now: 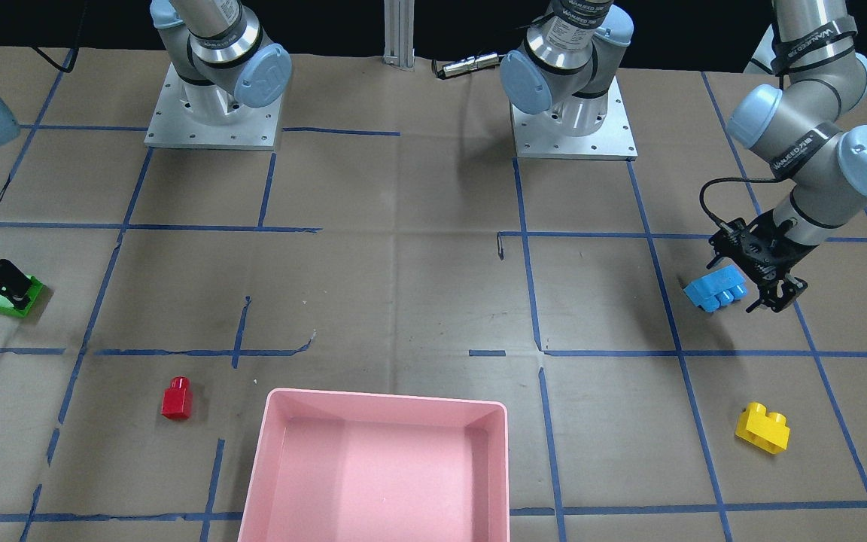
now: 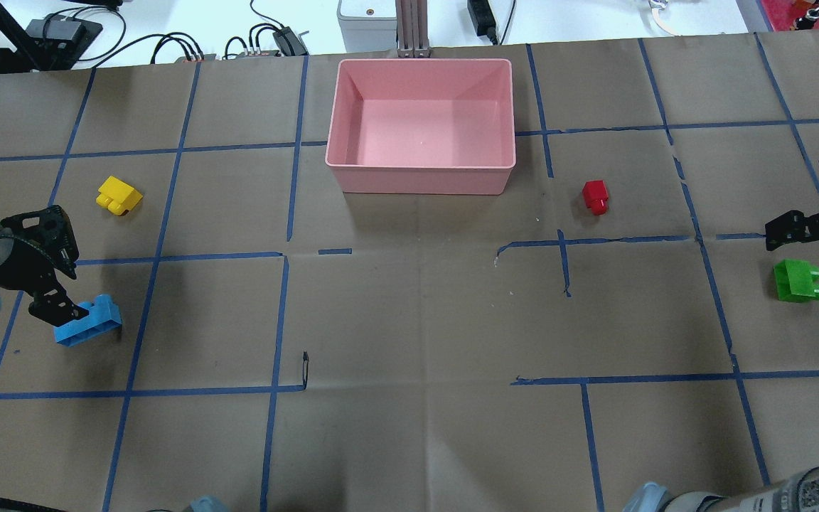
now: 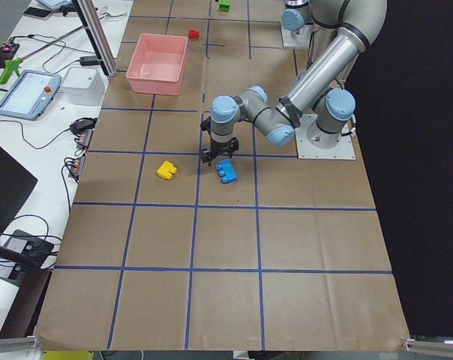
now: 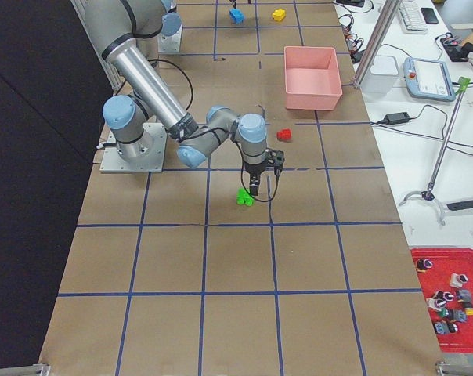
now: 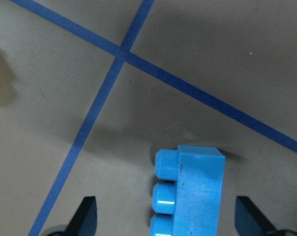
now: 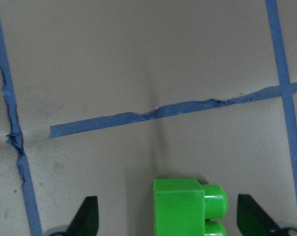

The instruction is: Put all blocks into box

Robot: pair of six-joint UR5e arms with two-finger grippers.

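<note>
The pink box [image 2: 420, 178] stands empty at the far middle of the table. My left gripper [image 5: 170, 219] is open and hovers above the light-blue brick [image 5: 193, 191], fingers apart from it; the brick lies on the paper [image 2: 88, 323]. My right gripper [image 6: 170, 219] is open and hovers above the green brick [image 6: 180, 206], which also lies on the table [image 2: 797, 279]. The yellow brick [image 2: 119, 195] lies beyond the left gripper. The red brick [image 2: 596, 195] lies to the right of the box.
Brown paper with blue tape lines covers the table [image 2: 416, 320]. Both arm bases [image 1: 576, 128] are bolted at the robot's side. Cables and a post [image 2: 413, 28] sit beyond the far edge, behind the box.
</note>
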